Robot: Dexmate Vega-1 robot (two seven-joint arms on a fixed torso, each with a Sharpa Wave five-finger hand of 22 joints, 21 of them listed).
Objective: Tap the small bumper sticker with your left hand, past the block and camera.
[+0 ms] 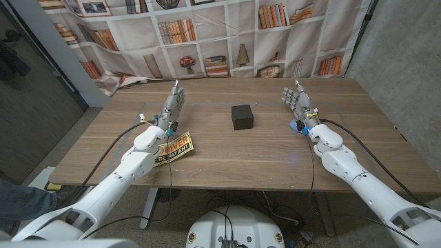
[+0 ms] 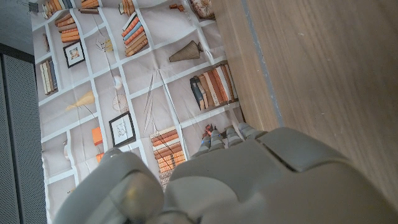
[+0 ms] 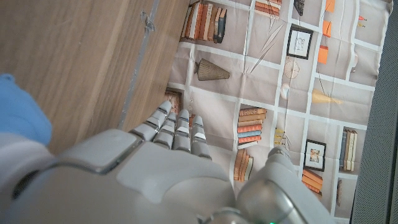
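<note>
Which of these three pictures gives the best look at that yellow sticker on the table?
The head view. There the bumper sticker lies on the wooden table with its yellow and black lettering partly covered by the left arm. The two wrist views show wood grain, the bookshelf backdrop and each hand's own back, so they tell nothing about the sticker.

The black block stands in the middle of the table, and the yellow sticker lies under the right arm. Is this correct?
Not quite. The head view shows the yellow sticker under the left arm, not the right. The black block does stand mid-table.
</note>
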